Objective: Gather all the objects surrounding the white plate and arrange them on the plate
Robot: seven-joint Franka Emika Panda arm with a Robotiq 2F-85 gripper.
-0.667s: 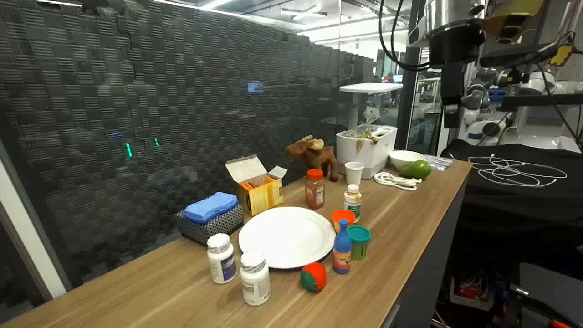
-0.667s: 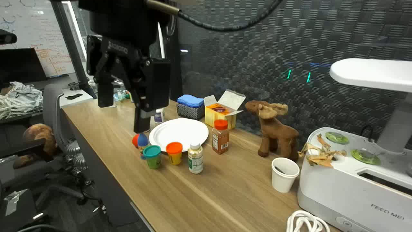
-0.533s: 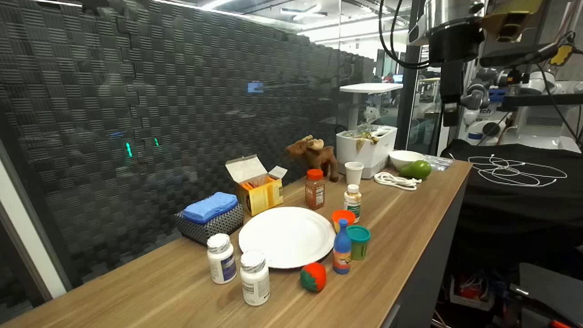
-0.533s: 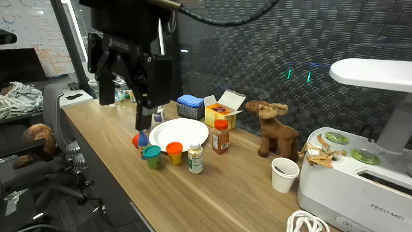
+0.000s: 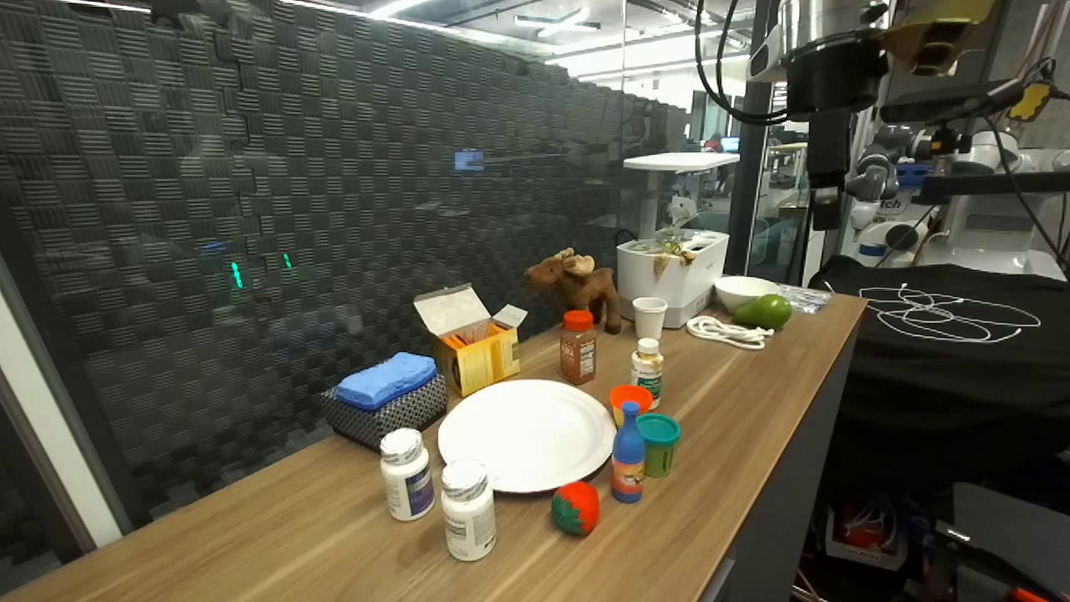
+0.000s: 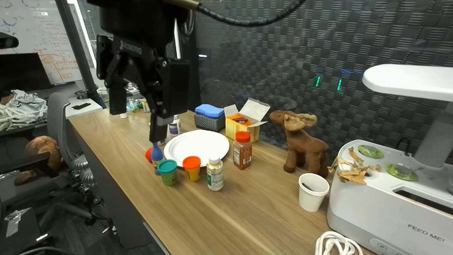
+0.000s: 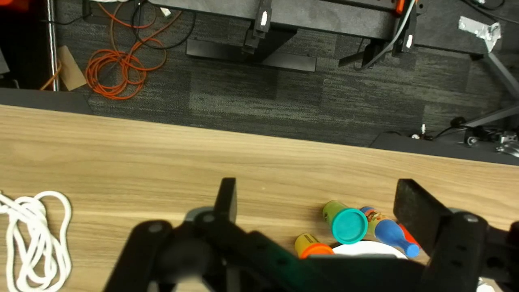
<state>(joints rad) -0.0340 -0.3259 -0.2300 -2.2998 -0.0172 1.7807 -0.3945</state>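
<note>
The round white plate lies bare on the wooden table. Around it stand two white pill bottles, a red-and-green strawberry-like piece, a blue bottle, a teal-lidded jar, an orange-lidded yellow jar, a white-capped bottle with a green label and an orange-capped spice bottle. High above the table hangs my gripper, jaws wide apart and nothing between them. In the wrist view the gripper hides most of the plate; the teal-lidded jar shows below, between the fingers.
Behind the plate are a blue-topped box and an open yellow carton. A brown moose toy, a paper cup, a white planter, white cord, a white bowl and a green fruit stand farther along.
My gripper has stayed still, its jaws as wide as before. The things on the table have not moved.
</note>
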